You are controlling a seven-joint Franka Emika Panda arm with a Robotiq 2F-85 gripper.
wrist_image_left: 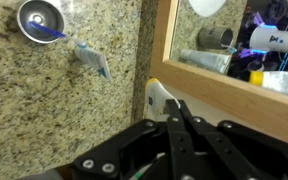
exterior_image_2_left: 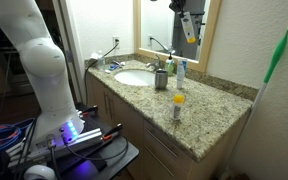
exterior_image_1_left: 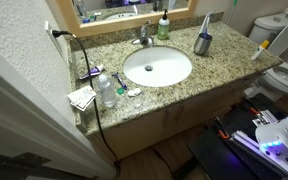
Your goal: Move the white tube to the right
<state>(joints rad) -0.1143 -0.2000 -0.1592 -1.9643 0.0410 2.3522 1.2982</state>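
The white tube [wrist_image_left: 92,58], slim with a blue end, is on the granite counter just beside the grey metallic cup [wrist_image_left: 39,18], which holds a toothbrush. It also shows in an exterior view [exterior_image_2_left: 181,70], standing right of the cup [exterior_image_2_left: 161,77]. My gripper [exterior_image_2_left: 181,13] is high above the counter, close to the mirror frame and well apart from the tube. In the wrist view its fingers [wrist_image_left: 174,108] are shut on a white item with yellow and blue marks [wrist_image_left: 156,97].
A sink [exterior_image_1_left: 157,67] with a faucet [exterior_image_1_left: 144,38] and a green bottle [exterior_image_1_left: 163,28] lies beyond the cup [exterior_image_1_left: 202,44]. Small clutter [exterior_image_1_left: 99,88] crowds the counter's far end. A yellow-topped item [exterior_image_2_left: 178,104] stands near the front edge. A green broom [exterior_image_2_left: 277,55] leans on the wall.
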